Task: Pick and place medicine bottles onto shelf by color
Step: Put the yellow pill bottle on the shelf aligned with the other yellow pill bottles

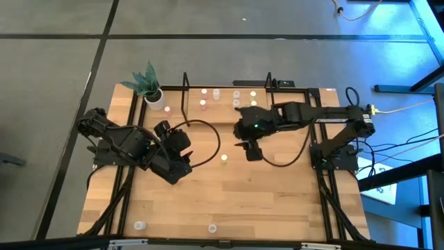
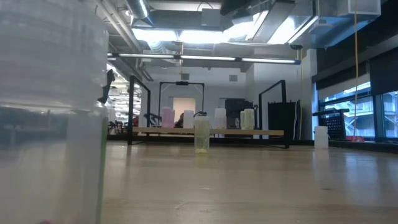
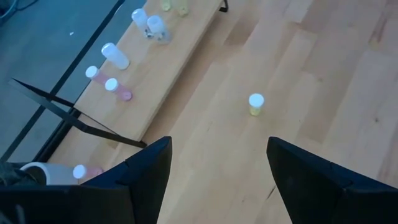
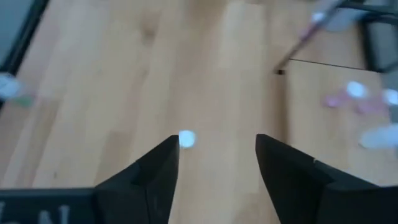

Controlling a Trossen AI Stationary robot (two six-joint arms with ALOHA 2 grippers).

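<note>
Looks like the reach-for-a-bottle step: the right end effector (image 4: 217, 168) hangs with fingers spread and empty, and the small white-topped plastic medicine bottle (image 4: 186, 139) stands on the table just ahead of one fingertip. Next it needs to centre and descend. Farther off is the low light-wood shelf (image 1: 225, 97). The left end effector (image 3: 214, 174) waits open, empty.
</note>
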